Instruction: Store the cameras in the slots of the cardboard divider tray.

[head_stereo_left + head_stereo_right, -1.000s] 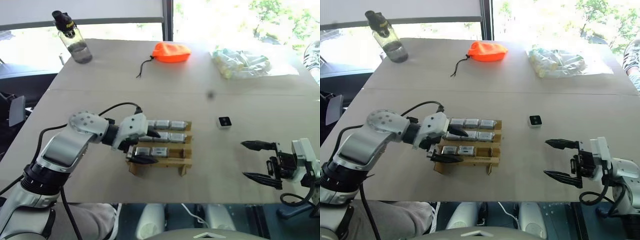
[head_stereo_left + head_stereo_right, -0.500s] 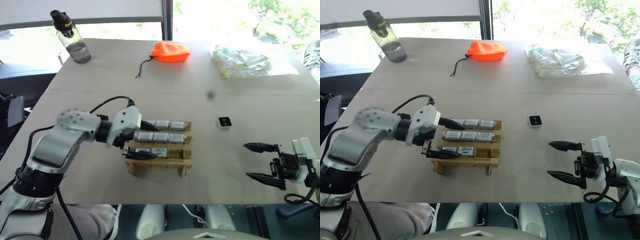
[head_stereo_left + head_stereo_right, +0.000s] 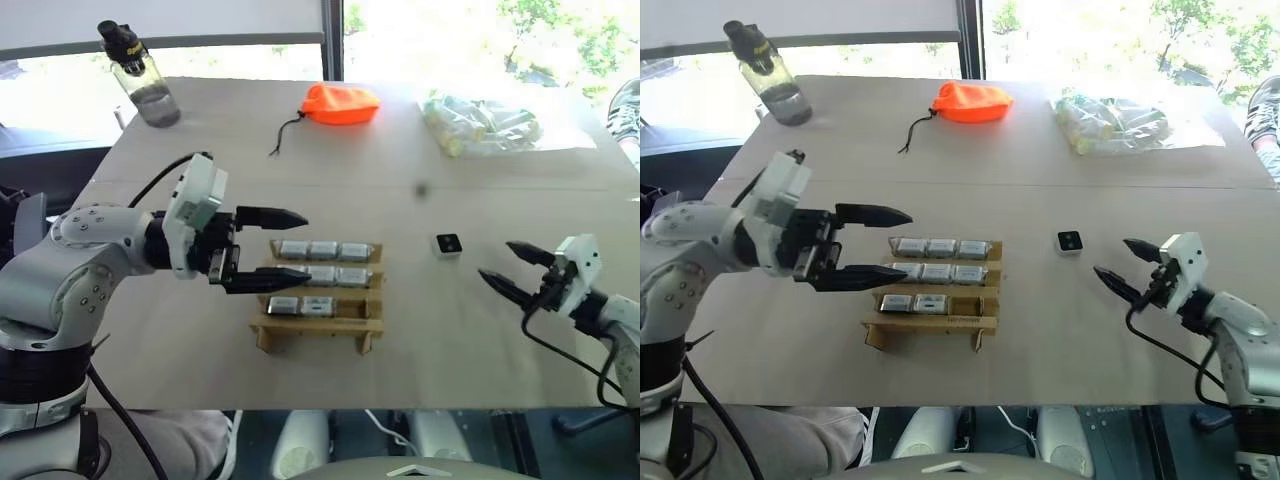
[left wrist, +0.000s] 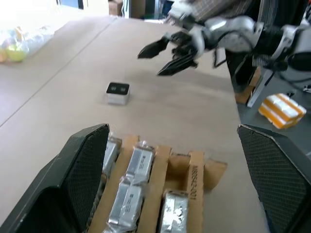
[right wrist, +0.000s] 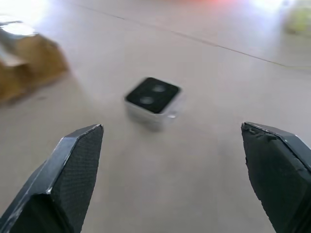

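Cardboard tray (image 3: pixel 318 330) sits near the front of the surface (image 3: pixel 400 160), its three stepped rows carrying silver-grey cameras (image 3: pixel 325 276): three in the back row, three in the middle, two in the front, with the front row's right slot unfilled. One more camera (image 3: pixel 449 244), black lens face up, lies alone on the surface to the right of the tray, well apart from it.

My left end effector (image 3: pixel 287 246) hangs above the tray's left side, pointing right, released and grasping nothing, its two black fingers spread one over the other. My right end effector (image 3: pixel 510 270) is at the right, pointing toward the lone camera, also released and empty, fingers wide; in my right wrist view that camera (image 5: pixel 153 100) lies between and ahead of the fingertips, not touched.

At the far edge stand a water bottle (image 3: pixel 139 75) on the left, an orange pouch (image 3: pixel 342 103) with a dark cord in the middle and a clear bag (image 3: pixel 480 124) of pale tubes on the right.
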### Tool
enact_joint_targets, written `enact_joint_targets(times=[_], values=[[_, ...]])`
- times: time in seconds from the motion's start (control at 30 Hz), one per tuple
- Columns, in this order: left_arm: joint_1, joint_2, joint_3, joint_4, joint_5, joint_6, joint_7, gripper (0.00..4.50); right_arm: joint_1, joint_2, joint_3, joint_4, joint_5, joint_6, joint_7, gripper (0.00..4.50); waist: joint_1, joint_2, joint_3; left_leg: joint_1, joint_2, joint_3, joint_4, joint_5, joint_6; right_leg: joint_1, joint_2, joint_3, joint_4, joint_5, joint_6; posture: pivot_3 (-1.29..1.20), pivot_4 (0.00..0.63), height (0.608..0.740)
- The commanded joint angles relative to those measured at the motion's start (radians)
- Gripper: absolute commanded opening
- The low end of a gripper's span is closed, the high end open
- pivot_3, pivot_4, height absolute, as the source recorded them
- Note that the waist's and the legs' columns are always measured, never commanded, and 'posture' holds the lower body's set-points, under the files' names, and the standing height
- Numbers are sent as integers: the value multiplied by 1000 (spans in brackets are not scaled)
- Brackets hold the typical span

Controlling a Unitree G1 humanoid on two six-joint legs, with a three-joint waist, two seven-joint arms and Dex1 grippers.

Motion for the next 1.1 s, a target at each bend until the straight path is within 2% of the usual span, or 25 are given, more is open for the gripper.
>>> enact_joint_targets(times=[0.03,0.17,0.33,0.5,0.7,1.03,1.07,1.1], values=[[40,17,55,-39,-31,-3,12,4402,10,81,47,-104,-78,50,-181,4500,-1,0,0,0,0,0,0,0,0,0,0,0,0,0,0,0,150,726],[69,29,74,-45,-20,-12,31,4402,11,185,91,-159,-159,87,-346,4500,-2,0,0,-1,0,1,0,0,0,-1,0,1,0,0,0,0,150,726],[102,36,93,-51,-26,-18,40,4402,10,306,130,-224,-183,168,-484,4500,-2,0,0,-1,0,1,0,0,-1,-1,0,1,1,0,0,0,150,726],[121,55,109,-56,-24,-18,35,4402,12,379,207,-230,-229,169,-538,4500,-4,-1,-1,-2,0,1,0,0,-1,-2,0,1,0,0,0,0,150,726],[125,84,120,-48,-28,-20,20,4402,-49,444,207,-140,-332,99,-667,4500,-20,-1,-1,-1,0,1,0,0,-1,-2,0,1,1,0,0,0,150,726],[98,85,112,-31,-2,-57,18,4402,-63,477,240,-102,-379,47,-683,4500,-28,-1,-1,-1,0,1,0,0,-1,-3,0,1,0,0,0,0,150,726],[92,83,106,-25,10,-65,27,4500,-64,478,239,-100,-380,44,-684,3965,-28,-1,-1,-1,0,1,0,0,-1,-3,1,1,1,0,0,0,150,726],[83,79,99,-17,23,-73,39,4500,-66,479,239,-99,-381,42,-685,3618,-28,-1,-1,-1,0,1,0,0,-1,-3,1,1,1,0,0,0,150,726]])
